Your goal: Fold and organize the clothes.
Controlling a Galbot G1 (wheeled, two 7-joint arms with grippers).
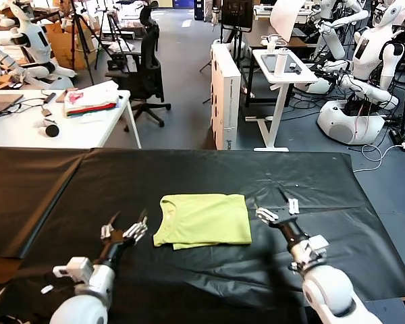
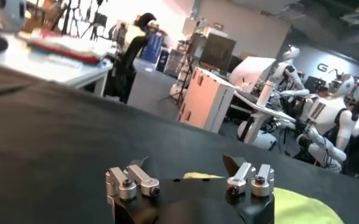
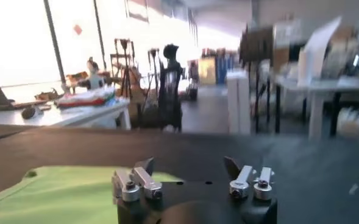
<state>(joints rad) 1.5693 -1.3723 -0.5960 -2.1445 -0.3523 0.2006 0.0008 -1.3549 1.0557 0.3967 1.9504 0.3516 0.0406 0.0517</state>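
The lime yellow-green T-shirt (image 1: 204, 220) lies folded into a rough rectangle on the black table cover (image 1: 209, 169), with no graphic showing. My left gripper (image 1: 128, 223) is open and empty, just off the shirt's left edge; the shirt shows beyond it in the left wrist view (image 2: 301, 210). My right gripper (image 1: 278, 206) is open and empty, just off the shirt's right edge; the shirt shows beside it in the right wrist view (image 3: 57, 192). Neither gripper touches the cloth.
A white table (image 1: 88, 131) behind the work table on the left holds a white-and-pink fabric pile (image 1: 91, 99). A white box (image 1: 226, 94), an office chair (image 1: 145, 67) and other robots (image 1: 364, 67) stand beyond the far edge.
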